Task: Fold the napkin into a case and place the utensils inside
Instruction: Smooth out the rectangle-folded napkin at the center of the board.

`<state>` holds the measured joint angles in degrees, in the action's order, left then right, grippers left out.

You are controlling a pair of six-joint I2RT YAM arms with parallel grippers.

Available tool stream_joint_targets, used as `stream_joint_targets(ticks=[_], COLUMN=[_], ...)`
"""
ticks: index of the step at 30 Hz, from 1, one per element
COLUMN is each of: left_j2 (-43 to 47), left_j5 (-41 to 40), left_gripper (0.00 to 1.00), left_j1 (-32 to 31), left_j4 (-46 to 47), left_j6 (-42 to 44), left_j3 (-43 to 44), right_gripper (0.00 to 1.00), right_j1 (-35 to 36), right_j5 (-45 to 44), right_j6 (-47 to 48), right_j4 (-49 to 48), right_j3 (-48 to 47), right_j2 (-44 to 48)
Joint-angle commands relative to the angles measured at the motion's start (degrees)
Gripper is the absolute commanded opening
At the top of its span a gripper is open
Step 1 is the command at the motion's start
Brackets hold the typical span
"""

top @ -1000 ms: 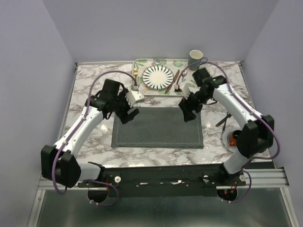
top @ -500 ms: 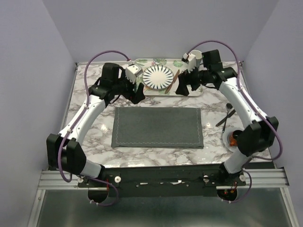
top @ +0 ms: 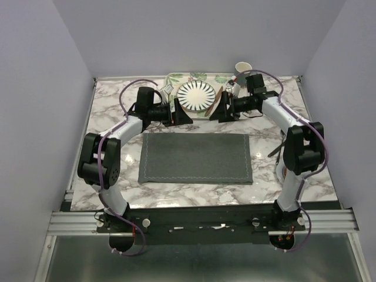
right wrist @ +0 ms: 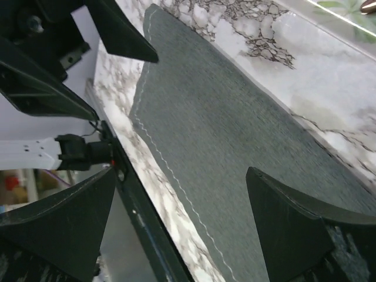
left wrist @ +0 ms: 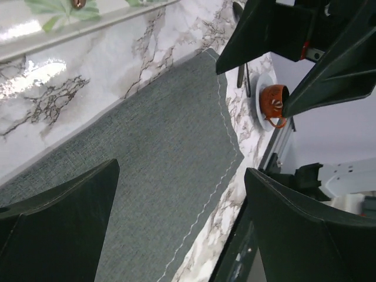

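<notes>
Napkin [top: 195, 157] lies below your left gripper [top: 181, 111] and right gripper [top: 223, 110], both spread empty, so pinch the corner nearest each evenly.

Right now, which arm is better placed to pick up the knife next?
Right. The knife lies by the striped plate's right side, just beside the open right gripper; the left gripper sits by the plate's left edge.
</notes>
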<state>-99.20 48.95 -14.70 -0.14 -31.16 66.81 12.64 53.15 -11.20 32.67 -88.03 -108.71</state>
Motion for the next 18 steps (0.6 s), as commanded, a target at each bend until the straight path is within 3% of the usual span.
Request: stream_joint_targets(ticks=[1, 7, 18], left_j2=[-5.38, -12.59, -21.65], left_j5=[5.54, 6.24, 6.51], left_gripper=[0.99, 0.99, 0.99], left_j1=[0.28, 1.25, 4.15], left_j4=[9.72, 11.48, 15.08], left_j6=[-10.41, -11.82, -13.14], left_j3=[0.51, 2.01, -1.06], right_gripper=[1.00, 1.00, 1.00], right_j1=[1.24, 1.68, 0.81], right_j5=[8.11, 8.38, 10.22], right_j6=[-12.61, -18.77, -17.98], right_j4=[-10.85, -19.39, -19.57], right_j3=[1.81, 4.01, 9.71], right_j2=[-6.51, -11.79, -20.14])
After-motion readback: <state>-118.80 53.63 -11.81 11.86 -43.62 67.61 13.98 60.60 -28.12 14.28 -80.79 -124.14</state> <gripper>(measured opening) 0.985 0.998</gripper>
